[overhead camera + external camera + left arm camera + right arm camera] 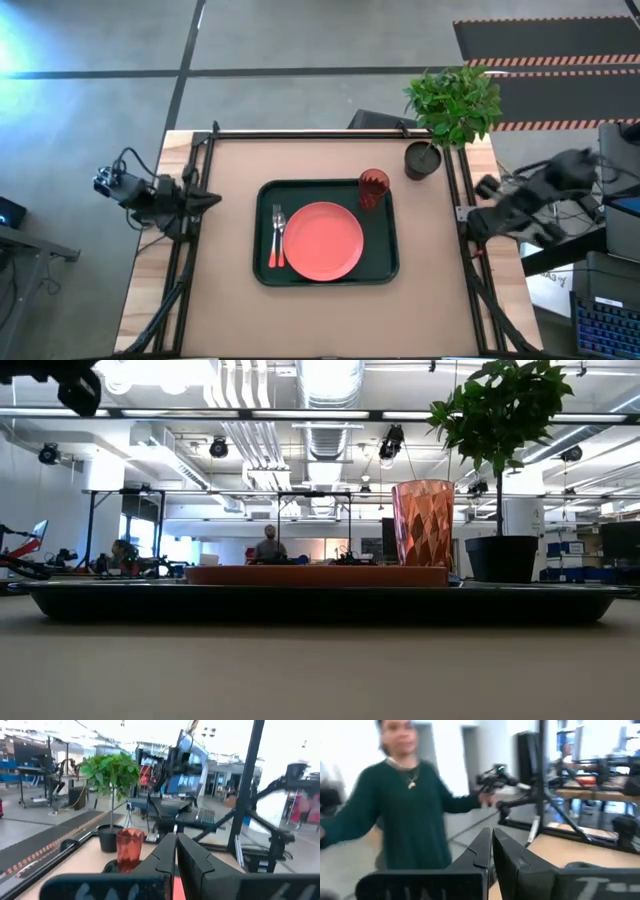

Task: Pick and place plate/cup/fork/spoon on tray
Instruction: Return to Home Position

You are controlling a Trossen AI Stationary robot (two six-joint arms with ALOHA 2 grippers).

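The dark green tray (380,268) lies at the table's middle. On it rest the coral-orange plate (325,241), the red ribbed cup (373,188) standing upright at the tray's far right corner, and the fork (277,232) and spoon (282,248) side by side left of the plate. In the low view the cup (422,522) stands behind the plate (315,575) on the tray (320,603). My left gripper (176,851) is shut and empty at the table's left edge (205,200). My right gripper (491,851) is shut and empty at the table's right edge (470,222).
A potted green plant (450,105) in a dark pot (422,160) stands at the far right corner, close to the cup. Metal frame rails (190,230) run along both table sides. A person in a green sweater (412,805) stands beyond the table's near side.
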